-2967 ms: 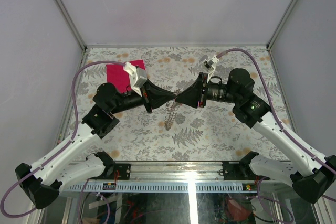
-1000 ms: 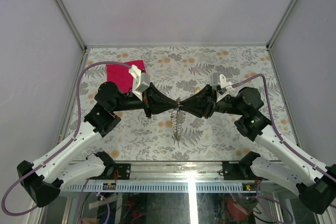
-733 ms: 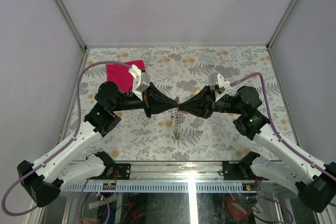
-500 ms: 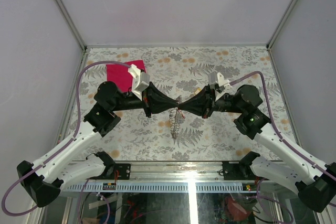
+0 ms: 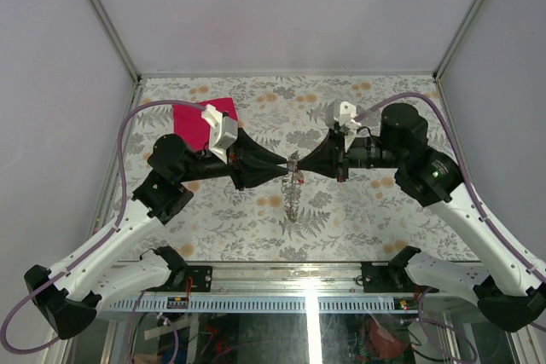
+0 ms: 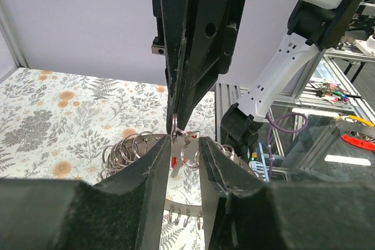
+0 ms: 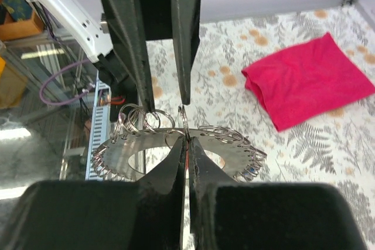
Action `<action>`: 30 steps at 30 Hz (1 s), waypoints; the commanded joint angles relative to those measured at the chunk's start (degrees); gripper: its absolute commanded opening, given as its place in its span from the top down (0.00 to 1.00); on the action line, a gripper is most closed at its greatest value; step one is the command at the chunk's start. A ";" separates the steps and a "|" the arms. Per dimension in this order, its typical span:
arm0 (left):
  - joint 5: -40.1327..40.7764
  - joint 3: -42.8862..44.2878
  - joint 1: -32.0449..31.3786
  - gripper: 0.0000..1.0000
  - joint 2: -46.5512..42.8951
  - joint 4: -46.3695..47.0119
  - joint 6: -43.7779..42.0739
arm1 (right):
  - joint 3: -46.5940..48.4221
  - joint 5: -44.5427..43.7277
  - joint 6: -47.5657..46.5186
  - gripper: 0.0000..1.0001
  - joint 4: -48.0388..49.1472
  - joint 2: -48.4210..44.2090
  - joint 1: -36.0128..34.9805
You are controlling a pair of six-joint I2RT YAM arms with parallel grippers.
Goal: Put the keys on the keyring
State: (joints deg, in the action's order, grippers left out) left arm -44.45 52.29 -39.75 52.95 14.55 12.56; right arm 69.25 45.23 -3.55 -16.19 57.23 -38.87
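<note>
Far left on the fern-printed table lies a pink-red cloth, flat and well apart from the work at the centre. Right of it, the left gripper reaches toward the middle, its tip almost meeting the other arm's.

From its own wrist camera, the left fingers stand a little apart with a narrow gap between them. Part of the keyring shows in that gap. Whether the pads press on the metal I cannot tell.

Between the two tips sits the keyring, a flat silvery loop with many small split rings bunched around its rim. It is held up off the table at mid-depth. In the top view it trails from the meeting point toward the near edge.

One small ring stands upright at the rim, just beyond the right fingertips and under one left finger.

Right of centre, the right gripper comes in from the opposite side, pointing straight at the left one. Its fingers are clenched, with only a hairline slit left between them. In that slit shows a sliver of red, which looks like the plastic head of a key pinched at the loop's rim. More of that key shows just below the pads.
</note>
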 commanded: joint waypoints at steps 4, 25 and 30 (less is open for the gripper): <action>3.00 1.34 0.24 0.71 -0.51 -0.12 -2.03 | 15.89 -6.64 -11.75 1.00 -28.91 7.45 -0.30; 2.34 -0.52 0.15 0.68 1.91 -3.19 -5.48 | 27.27 -20.26 -9.62 1.00 -40.13 15.13 -7.78; -0.71 -0.31 0.20 0.68 3.17 -3.50 -5.56 | 26.56 -18.81 -9.51 1.00 -37.05 13.84 -7.75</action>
State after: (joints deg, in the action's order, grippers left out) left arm -42.68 52.23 -39.72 55.81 10.57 8.10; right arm 95.66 26.11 -14.17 -58.52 73.10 -46.28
